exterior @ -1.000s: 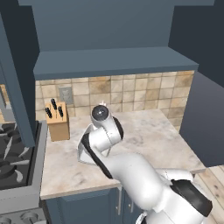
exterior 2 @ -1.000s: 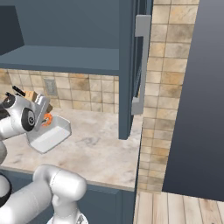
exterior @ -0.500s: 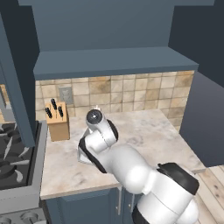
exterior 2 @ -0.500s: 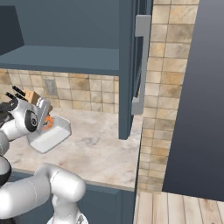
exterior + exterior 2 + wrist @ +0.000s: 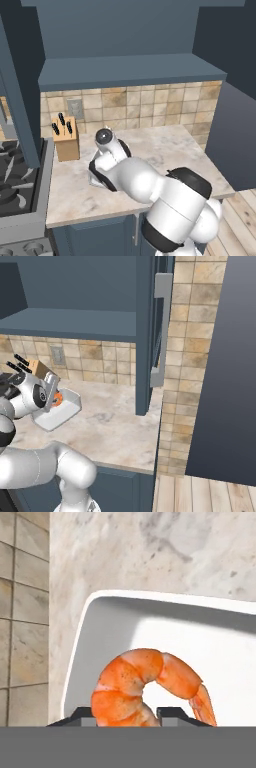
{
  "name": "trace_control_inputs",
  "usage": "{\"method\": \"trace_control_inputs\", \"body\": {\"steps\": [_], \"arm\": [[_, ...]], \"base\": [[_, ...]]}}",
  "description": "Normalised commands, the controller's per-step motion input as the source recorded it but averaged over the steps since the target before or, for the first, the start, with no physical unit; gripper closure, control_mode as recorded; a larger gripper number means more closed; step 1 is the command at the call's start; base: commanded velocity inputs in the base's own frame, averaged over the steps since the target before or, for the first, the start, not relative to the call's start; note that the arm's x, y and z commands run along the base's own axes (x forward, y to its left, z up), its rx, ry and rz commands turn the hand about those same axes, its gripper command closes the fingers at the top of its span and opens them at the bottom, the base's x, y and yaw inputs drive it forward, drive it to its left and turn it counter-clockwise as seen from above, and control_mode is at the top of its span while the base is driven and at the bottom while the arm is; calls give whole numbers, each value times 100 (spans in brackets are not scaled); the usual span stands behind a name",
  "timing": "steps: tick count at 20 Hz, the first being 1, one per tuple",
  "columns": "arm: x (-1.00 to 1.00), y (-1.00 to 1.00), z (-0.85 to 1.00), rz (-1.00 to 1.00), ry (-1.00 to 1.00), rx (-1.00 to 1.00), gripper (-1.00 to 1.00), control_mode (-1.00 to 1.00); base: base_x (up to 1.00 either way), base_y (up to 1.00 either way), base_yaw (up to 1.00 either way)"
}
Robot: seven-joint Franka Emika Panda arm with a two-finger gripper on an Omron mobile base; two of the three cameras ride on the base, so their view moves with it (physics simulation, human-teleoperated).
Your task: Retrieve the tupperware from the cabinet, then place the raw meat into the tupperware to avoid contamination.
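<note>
Between the two dark fingertips of my gripper (image 5: pixel 127 714) sits the raw meat (image 5: pixel 145 684), a curled orange shrimp, and the gripper is shut on it. Directly below lies the white tupperware (image 5: pixel 80 642) on the marble counter, its inside bare. From the right base view, the gripper (image 5: pixel 54 398) hangs just over the tupperware (image 5: pixel 65 412) at its left end, with the raw meat (image 5: pixel 58 399) showing orange at the fingers. The cabinet (image 5: pixel 150 331) stands with its door swung open above the counter. In the left base view my own arm hides the gripper.
A wooden knife block (image 5: pixel 65 140) stands against the tiled wall left of the hand, also seen as the knife block (image 5: pixel 37 368). A stove (image 5: pixel 15 185) borders the counter's left end. The open door's bar handle (image 5: pixel 162 331) hangs over the counter's right part.
The hand has sunk a little and shifted right toward the tupperware, carrying the shrimp. The arm's elbow has swung away from the left base camera.
</note>
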Motion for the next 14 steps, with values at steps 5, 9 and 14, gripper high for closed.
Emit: {"method": "trace_control_inputs", "body": {"steps": [5, 9, 14], "arm": [[12, 24, -19, -3, 0, 0, 100, -100], [12, 25, -19, -3, 0, 0, -100, -100], [11, 20, -15, -3, 0, 0, -100, -100]], "base": [[0, 0, 0], [0, 0, 0], [0, 0, 0]]}}
